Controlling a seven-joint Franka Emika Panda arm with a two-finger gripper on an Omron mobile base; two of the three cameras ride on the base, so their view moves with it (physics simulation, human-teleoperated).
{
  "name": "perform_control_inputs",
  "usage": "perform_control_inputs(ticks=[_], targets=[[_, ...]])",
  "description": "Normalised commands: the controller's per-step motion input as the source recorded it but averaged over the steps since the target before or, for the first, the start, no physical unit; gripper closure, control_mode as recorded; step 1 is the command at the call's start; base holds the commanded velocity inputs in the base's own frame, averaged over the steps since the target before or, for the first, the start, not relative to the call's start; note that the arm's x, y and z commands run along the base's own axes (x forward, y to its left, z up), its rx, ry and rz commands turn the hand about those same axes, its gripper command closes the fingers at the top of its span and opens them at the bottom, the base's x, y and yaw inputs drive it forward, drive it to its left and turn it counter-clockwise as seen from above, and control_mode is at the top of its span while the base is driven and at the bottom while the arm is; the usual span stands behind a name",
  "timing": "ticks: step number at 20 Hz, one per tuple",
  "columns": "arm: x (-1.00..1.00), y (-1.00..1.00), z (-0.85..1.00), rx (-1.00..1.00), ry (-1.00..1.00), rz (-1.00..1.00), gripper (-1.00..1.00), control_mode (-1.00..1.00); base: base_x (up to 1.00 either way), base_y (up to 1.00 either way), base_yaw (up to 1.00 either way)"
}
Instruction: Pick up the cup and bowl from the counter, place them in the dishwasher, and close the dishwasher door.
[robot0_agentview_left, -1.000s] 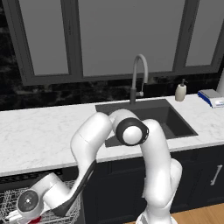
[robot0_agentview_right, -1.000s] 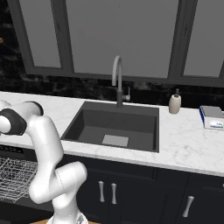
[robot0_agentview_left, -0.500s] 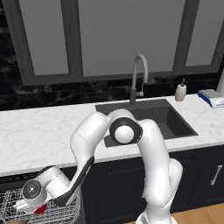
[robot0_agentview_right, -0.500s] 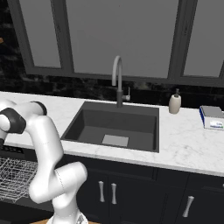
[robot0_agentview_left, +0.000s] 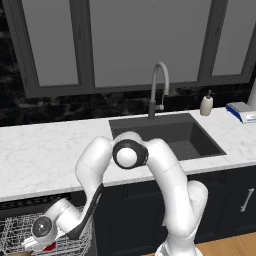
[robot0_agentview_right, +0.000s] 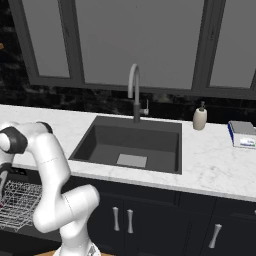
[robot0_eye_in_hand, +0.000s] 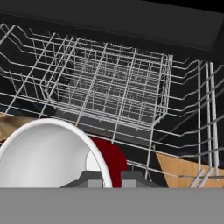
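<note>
Red plastic party cup (robot0_eye_in_hand: 57, 155), white-rimmed and pale inside, sits at the lower left of my hand view, pinched at its rim between my jaws, which are pressed tight on it. Compared with a second ago, my arm has swung lower at the bottom left of the left base view, bringing the gripper (robot0_agentview_left: 42, 245) down over the white wire dish rack (robot0_eye_in_hand: 118, 83) of the dark built-in dishwasher (robot0_agentview_left: 30, 206). I judge the cup nearly ready to release. White marble-patterned table (robot0_agentview_left: 45, 155) carries no bowl that I can see.
</note>
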Motion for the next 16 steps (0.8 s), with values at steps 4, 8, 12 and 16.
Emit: perform_control_inputs(ticks=[4, 8, 12, 16], targets=[[0.00, 0.00, -0.33, 0.00, -0.08, 0.00, 1.00, -1.00, 0.00, 0.00, 0.00], [0.00, 0.00, -0.24, 0.00, 0.00, 0.00, 1.00, -1.00, 0.00, 0.00, 0.00], [0.00, 0.00, -0.32, 0.00, 0.00, 0.00, 1.00, -1.00, 0.00, 0.00, 0.00], [0.02, 0.00, -0.59, 0.00, 0.02, 0.00, 1.00, -1.00, 0.00, 0.00, 0.00]])
